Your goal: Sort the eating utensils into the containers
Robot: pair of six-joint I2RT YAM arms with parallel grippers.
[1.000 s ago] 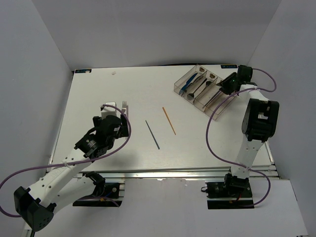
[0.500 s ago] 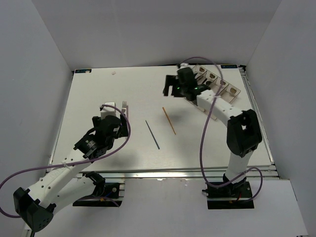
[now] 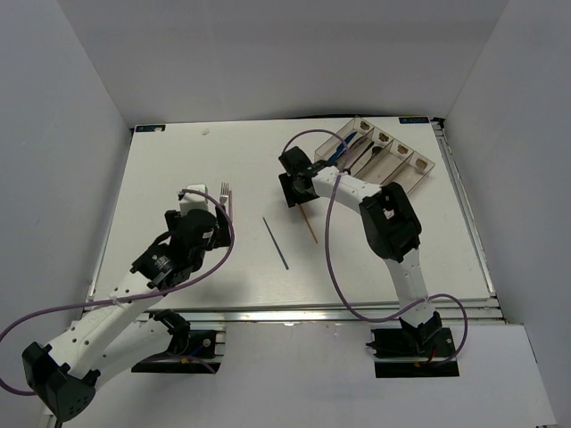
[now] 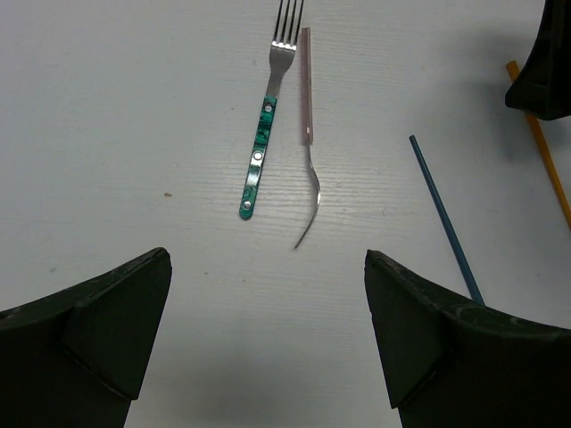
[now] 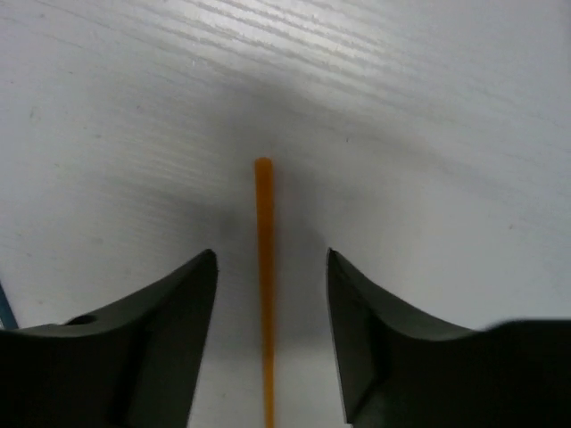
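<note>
An orange chopstick (image 5: pixel 264 267) lies flat on the white table, and my right gripper (image 5: pixel 270 259) is open, straddling its far end with a gap on each side. From above, that right gripper (image 3: pixel 293 189) sits low over the orange chopstick (image 3: pixel 310 230). A dark blue chopstick (image 3: pixel 276 243) lies to its left. My left gripper (image 4: pixel 266 267) hangs wide open over bare table, short of a teal-handled fork (image 4: pixel 259 156) and a slim pink-handled utensil (image 4: pixel 306 98). The containers (image 3: pixel 419 166) stand at the back right and hold a blue-handled knife (image 3: pixel 342 150) and dark utensils.
The left wrist view also catches the blue chopstick (image 4: pixel 443 218), the orange chopstick (image 4: pixel 546 169) and the dark body of the right gripper at its right edge. White walls close in the table on three sides. A purple cable (image 3: pixel 335 241) loops beside the right arm.
The right arm has swung left from the containers down onto the orange chopstick's far end, its jaws narrowing around it. The left arm has stayed put.
</note>
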